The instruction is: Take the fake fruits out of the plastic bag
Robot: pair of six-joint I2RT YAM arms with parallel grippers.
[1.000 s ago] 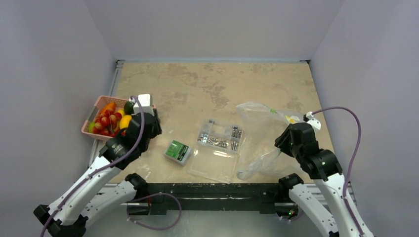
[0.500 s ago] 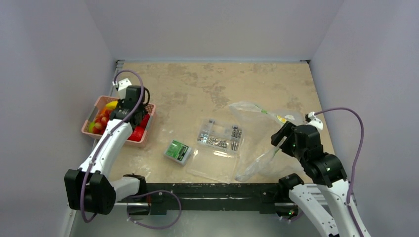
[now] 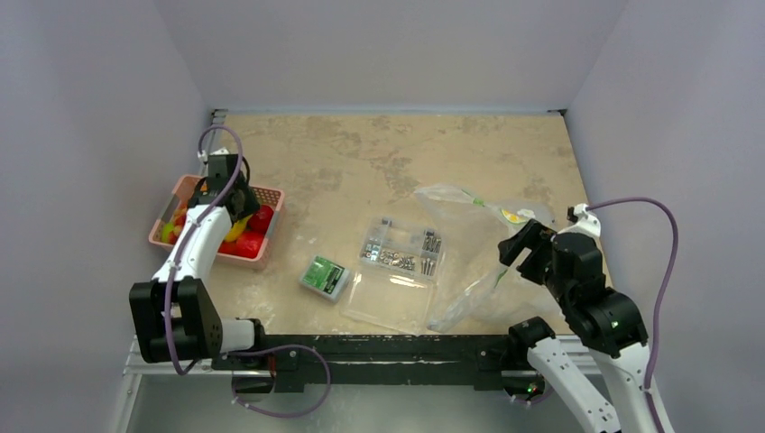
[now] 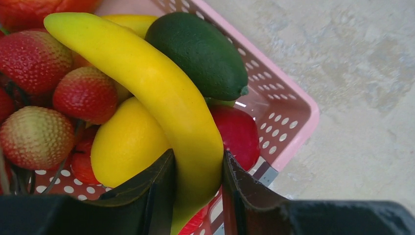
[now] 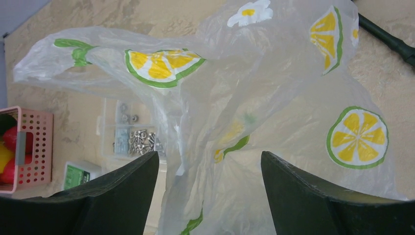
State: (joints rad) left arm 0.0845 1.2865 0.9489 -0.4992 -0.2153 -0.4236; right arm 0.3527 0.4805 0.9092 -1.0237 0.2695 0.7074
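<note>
Beige mottled surface (image 3: 379, 162) carries a pink basket (image 3: 268, 193) on the left and the plastic bag (image 5: 274, 98) on the right. The left gripper (image 4: 198, 164) is clamped on the yellow banana (image 4: 161, 93) over the basket; the banana's lower tip is hidden. The right gripper (image 5: 209, 157) stands wide apart over the bag, whose inside is hard to read.

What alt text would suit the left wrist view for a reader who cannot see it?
The left tool grips a yellow banana at a pink basket holding strawberries, a lemon and a dark green fruit; beige table lies beyond.
</note>
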